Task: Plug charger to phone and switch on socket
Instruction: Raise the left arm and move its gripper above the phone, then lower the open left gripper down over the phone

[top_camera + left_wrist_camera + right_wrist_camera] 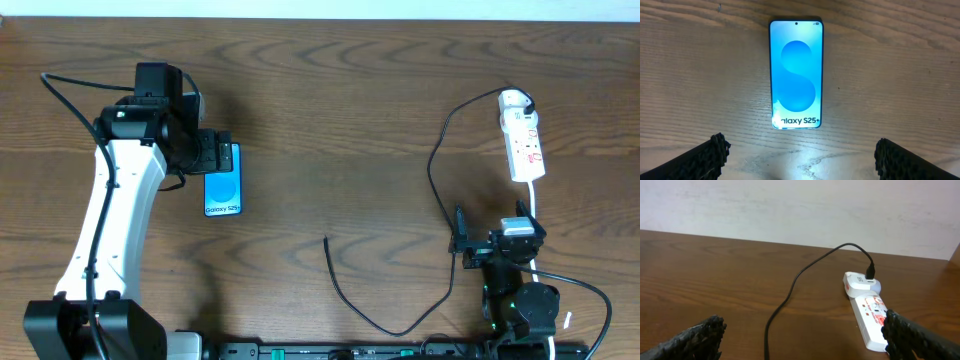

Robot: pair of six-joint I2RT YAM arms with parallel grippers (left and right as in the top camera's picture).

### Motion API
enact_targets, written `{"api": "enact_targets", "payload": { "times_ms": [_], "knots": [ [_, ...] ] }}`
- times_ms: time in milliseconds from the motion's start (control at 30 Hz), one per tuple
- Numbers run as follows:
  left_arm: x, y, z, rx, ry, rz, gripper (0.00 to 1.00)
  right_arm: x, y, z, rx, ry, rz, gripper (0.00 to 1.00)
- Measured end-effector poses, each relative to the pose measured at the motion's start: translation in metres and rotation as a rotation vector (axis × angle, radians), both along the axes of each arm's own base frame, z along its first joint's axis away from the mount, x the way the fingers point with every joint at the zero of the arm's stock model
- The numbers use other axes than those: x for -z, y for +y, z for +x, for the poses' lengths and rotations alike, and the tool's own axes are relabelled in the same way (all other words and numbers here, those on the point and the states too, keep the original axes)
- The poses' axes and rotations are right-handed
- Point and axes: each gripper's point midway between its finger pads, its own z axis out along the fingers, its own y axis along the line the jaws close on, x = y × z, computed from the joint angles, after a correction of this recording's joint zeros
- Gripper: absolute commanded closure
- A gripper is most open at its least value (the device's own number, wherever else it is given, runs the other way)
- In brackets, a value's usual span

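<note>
The phone [223,189] lies flat on the table at the left, its blue screen lit with dark "Galaxy" text; it also shows in the left wrist view [796,75]. My left gripper [212,152] hovers above the phone, open and empty, its fingers wide apart [800,157]. The black charger cable [440,215] runs from an adapter in the socket [522,135] down to a loose free end [327,240] near the table's middle. My right gripper [490,245] is open and empty in front of the socket [871,320]; the cable [790,292] passes between its fingers [802,340].
The socket's white cord [535,205] runs toward the front beside my right arm. A pale wall [790,205] stands behind the table's far edge. My left arm's black cable [70,95] loops over the back left of the table.
</note>
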Motion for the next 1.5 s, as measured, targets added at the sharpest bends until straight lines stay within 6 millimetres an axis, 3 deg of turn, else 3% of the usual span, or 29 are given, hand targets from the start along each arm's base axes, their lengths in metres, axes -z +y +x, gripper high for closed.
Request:
{"api": "enact_targets", "payload": {
  "times_ms": [33, 67, 100, 133, 167, 233, 267, 300, 1000, 1500],
  "knots": [
    [0.0, 0.0, 0.0, 0.005, 0.0, 0.002, 0.41, 0.0, 0.0, 0.0, 0.0, 0.0, 0.0, 0.01],
    [0.0, 0.0, 0.0, 0.008, -0.001, 0.002, 0.51, 0.0, 0.0, 0.0, 0.0, 0.0, 0.0, 0.01],
    [0.0, 0.0, 0.0, 0.006, 0.0, 0.002, 0.53, 0.0, 0.0, 0.0, 0.0, 0.0, 0.0, 0.01],
    [0.0, 0.0, 0.0, 0.006, 0.0, 0.001, 0.53, 0.0, 0.0, 0.0, 0.0, 0.0, 0.0, 0.01],
    [0.0, 0.0, 0.0, 0.011, -0.001, 0.003, 0.36, 0.0, 0.0, 0.0, 0.0, 0.0, 0.0, 0.01],
    [0.0, 0.0, 0.0, 0.017, -0.002, 0.005, 0.11, 0.0, 0.0, 0.0, 0.0, 0.0, 0.0, 0.01],
    [0.0, 0.0, 0.0, 0.015, -0.003, 0.005, 0.02, 0.0, 0.0, 0.0, 0.0, 0.0, 0.0, 0.01],
    [0.0, 0.0, 0.001, 0.014, -0.003, 0.005, 0.0, 0.0, 0.0, 0.0, 0.0, 0.0, 0.0, 0.01],
    [0.003, 0.001, 0.001, 0.016, 0.006, 0.008, 0.02, 0.0, 0.0, 0.0, 0.0, 0.0, 0.0, 0.01],
    [0.046, 0.001, 0.011, 0.016, 0.114, 0.007, 0.02, 0.0, 0.0, 0.0, 0.0, 0.0, 0.0, 0.01]
  ]
}}
